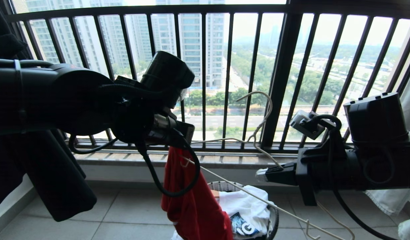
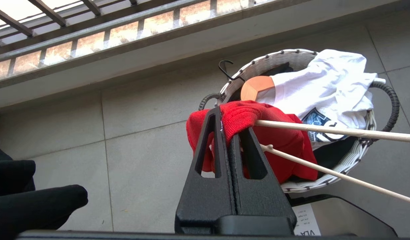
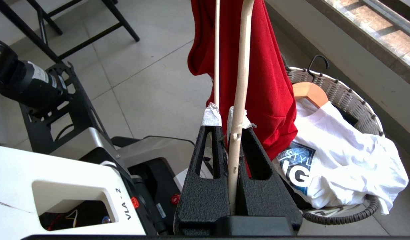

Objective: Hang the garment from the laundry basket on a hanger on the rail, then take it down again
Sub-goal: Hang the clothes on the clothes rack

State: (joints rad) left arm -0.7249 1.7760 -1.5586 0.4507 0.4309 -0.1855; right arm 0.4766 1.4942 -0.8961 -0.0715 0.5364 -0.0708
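Observation:
The red garment (image 1: 193,203) hangs bunched over the laundry basket (image 1: 224,184), with my left gripper (image 1: 174,144) shut on its top edge. The left wrist view shows that gripper (image 2: 229,123) pinching a fold of the garment (image 2: 284,140). One arm of the off-white wire hanger (image 2: 328,129) runs in under the fabric. My right gripper (image 1: 259,175) is shut on the hanger (image 1: 257,130) near its neck, its hook pointing up before the railing. In the right wrist view that gripper (image 3: 225,120) clamps the hanger (image 3: 240,80) beside the garment (image 3: 271,83). The rail is out of view.
The basket (image 3: 341,91) holds a white shirt (image 3: 351,150) with a dark-blue print and a wooden hanger (image 3: 311,93). A black railing (image 1: 284,83) with vertical bars closes the balcony ahead. Dark cloth (image 1: 51,180) hangs at left, pale fabric (image 1: 391,200) at right. My base (image 3: 58,186) stands close behind.

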